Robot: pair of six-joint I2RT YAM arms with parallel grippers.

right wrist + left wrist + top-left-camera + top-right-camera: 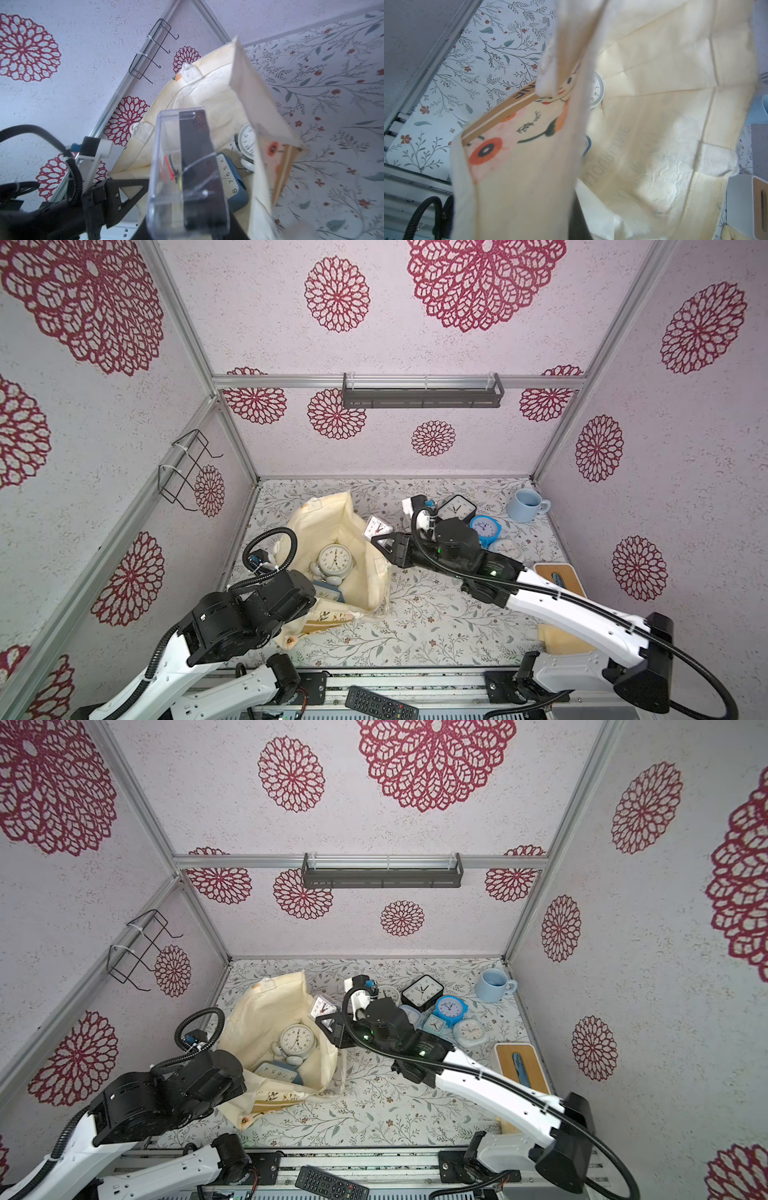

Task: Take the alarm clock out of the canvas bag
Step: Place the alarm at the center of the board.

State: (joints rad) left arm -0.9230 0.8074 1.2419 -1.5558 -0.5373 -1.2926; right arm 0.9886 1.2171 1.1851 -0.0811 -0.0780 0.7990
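Left gripper point(309, 600): jaws pressed together, apparently pinching the near rim of the canvas bag point(361, 572) and holding the mouth open. The bag is soft and will slump if released. A twin-bell clock point(334, 558) and a blue clock point(328, 593) lie inside. Right gripper point(384, 542): jaws pinching a clear-cased alarm clock point(377, 526) up at the bag's right rim, off the table point(436, 614). It's light, rigid, slick plastic, likely brittle, so grip the flat sides with a moderate squeeze. A black clock point(457, 508) sits beyond.

The cream bag point(328, 512) stands open, left of centre, its tan printed band on the near side. Inside lie a round twin-bell clock point(333, 559), face up, and nearer, a blue clock point(276, 1073). A clear clock point(378, 527) tilts just beyond the right rim.
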